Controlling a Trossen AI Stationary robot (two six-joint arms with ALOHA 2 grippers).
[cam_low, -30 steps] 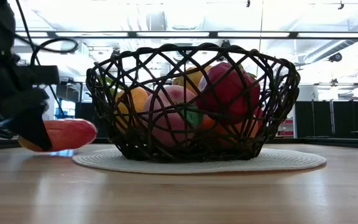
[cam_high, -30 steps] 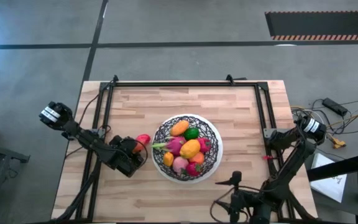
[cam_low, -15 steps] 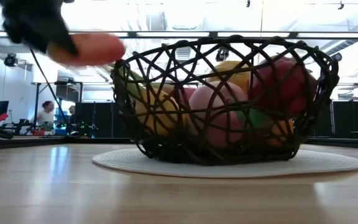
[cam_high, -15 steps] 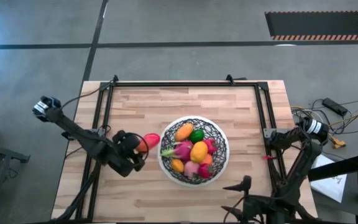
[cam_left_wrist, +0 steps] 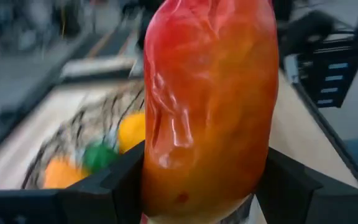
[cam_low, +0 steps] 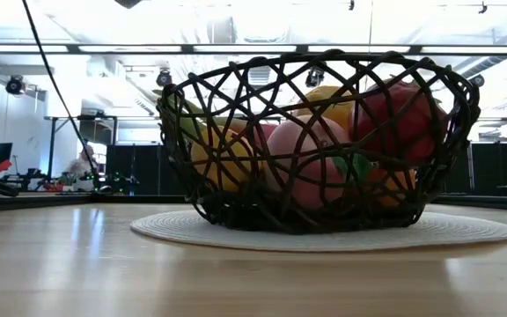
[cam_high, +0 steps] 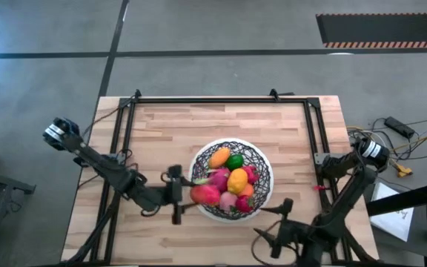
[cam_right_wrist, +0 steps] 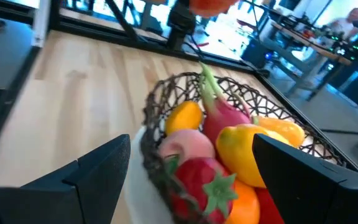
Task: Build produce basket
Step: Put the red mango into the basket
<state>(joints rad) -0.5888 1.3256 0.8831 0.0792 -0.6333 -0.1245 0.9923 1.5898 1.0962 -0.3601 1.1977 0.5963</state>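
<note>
Table (cam_high: 199, 126): bare wood apart from the basket. Basket (cam_high: 262, 165) sits centre-right, heaped with produce (cam_high: 236, 180); no loose pieces visible, so you are near done. Left pincer (cam_high: 180, 194) hangs at the basket's left rim, clamped on a red-orange fruit (cam_left_wrist: 207, 106); only its drop remains. Right pincer (cam_right_wrist: 185, 180) waits near the front edge, spread and empty.

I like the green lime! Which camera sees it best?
The high view: it looks straight down on the lime among the other fruit in the basket. The left wrist view shows it blurred behind a red piece. The low and right wrist views don't clearly show it.
</note>
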